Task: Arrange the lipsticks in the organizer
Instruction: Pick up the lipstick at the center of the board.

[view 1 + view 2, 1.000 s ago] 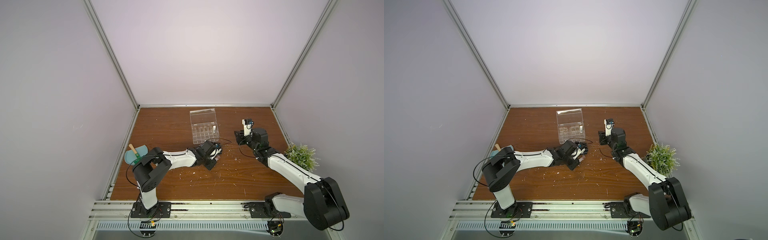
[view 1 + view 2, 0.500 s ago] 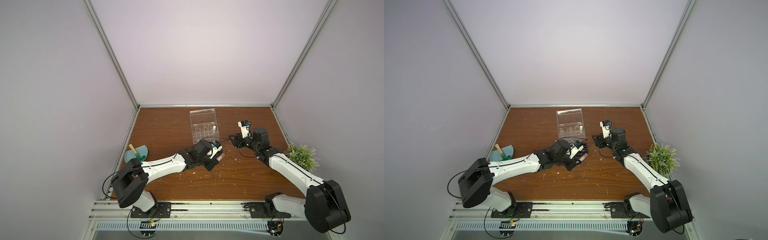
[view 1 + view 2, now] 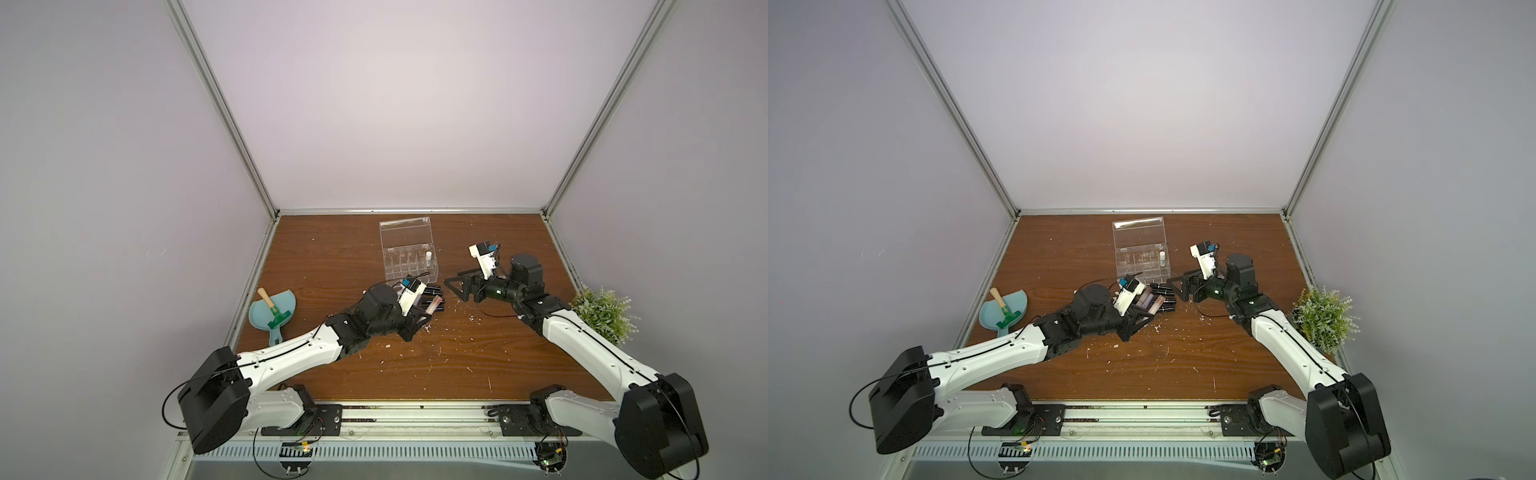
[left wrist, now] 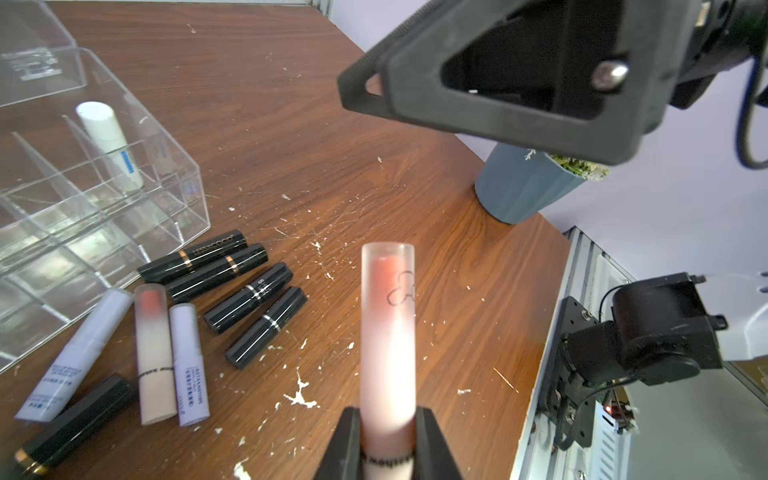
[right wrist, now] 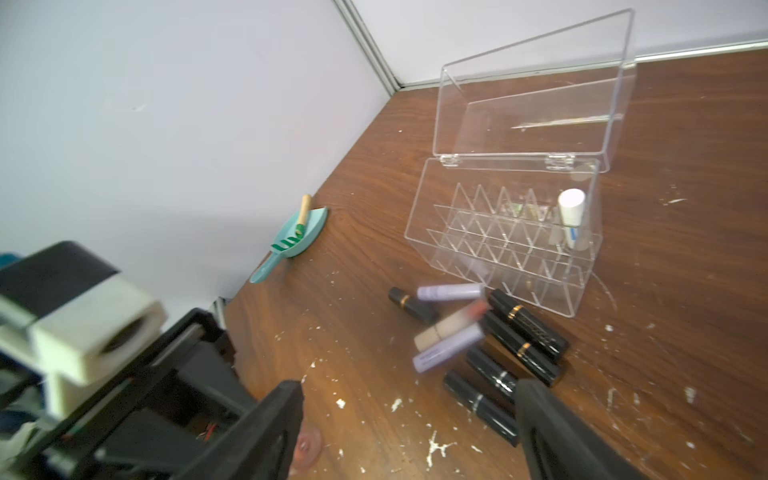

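Observation:
My left gripper (image 4: 387, 424) is shut on a beige-pink lipstick (image 4: 387, 332), held above the table and pointing at my right gripper. In both top views the left gripper (image 3: 417, 324) (image 3: 1136, 324) sits just in front of the loose lipsticks (image 3: 432, 300) (image 3: 1156, 301). These black, lilac and beige-pink tubes (image 4: 232, 286) (image 5: 511, 336) lie beside the clear organizer (image 3: 409, 272) (image 3: 1142, 272). Its lid stands open and one white lipstick (image 5: 572, 212) (image 4: 108, 141) stands in a corner compartment. My right gripper (image 5: 407, 395) (image 3: 459, 291) is open and empty, facing the left gripper.
A teal dustpan (image 3: 274, 311) with a small brush lies at the table's left edge. A potted plant (image 3: 602, 311) stands at the right edge behind my right arm. White crumbs (image 4: 299, 395) are scattered over the wooden table (image 3: 415, 365).
The left arm has lifted the held lipstick higher above the table. The right gripper has swung left toward it and opened wide.

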Controlling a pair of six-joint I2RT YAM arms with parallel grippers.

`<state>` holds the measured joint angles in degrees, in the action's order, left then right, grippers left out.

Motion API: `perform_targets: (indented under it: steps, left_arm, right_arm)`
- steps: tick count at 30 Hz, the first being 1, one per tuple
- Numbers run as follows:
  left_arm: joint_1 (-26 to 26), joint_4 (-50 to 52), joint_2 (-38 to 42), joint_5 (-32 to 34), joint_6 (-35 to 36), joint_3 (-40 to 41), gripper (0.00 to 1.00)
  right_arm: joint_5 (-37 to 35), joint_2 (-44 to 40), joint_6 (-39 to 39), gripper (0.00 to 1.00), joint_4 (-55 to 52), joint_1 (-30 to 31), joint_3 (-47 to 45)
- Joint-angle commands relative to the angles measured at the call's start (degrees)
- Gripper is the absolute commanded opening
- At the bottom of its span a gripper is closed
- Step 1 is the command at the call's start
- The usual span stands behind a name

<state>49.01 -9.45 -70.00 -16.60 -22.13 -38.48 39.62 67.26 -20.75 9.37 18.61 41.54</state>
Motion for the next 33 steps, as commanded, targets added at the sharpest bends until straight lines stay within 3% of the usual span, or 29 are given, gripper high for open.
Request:
perform_targets:
  steps: [1,5,9,17,33]
  left_arm:
    - [-1.33,-5.08,2.81,2.29,-2.27,2.67,0.19]
    - [-1.33,-6.62,4.59,6.38,-2.57,4.10,0.19]
    - [-1.38,-8.11,4.21,5.67,-2.79,4.11,0.19]
    - [-1.35,-8.81,4.34,5.40,-2.94,4.00,0.19]
    - [-1.29,-7.12,4.51,5.55,-2.39,3.05,0.19]
  right_arm:
    - [10.88,1.81,-5.68,0.87,7.79,-0.20,1.06]
    - [19.21,5.07,-12.21,0.80,16.40,-0.16,0.30]
    - [22.62,7.56,-14.52,0.77,19.98,1.31,0.51]
    - [22.35,9.55,-14.57,0.65,20.34,5.06,2.09]
    - [21.26,12.18,-14.45,0.53,20.61,8.27,4.47]
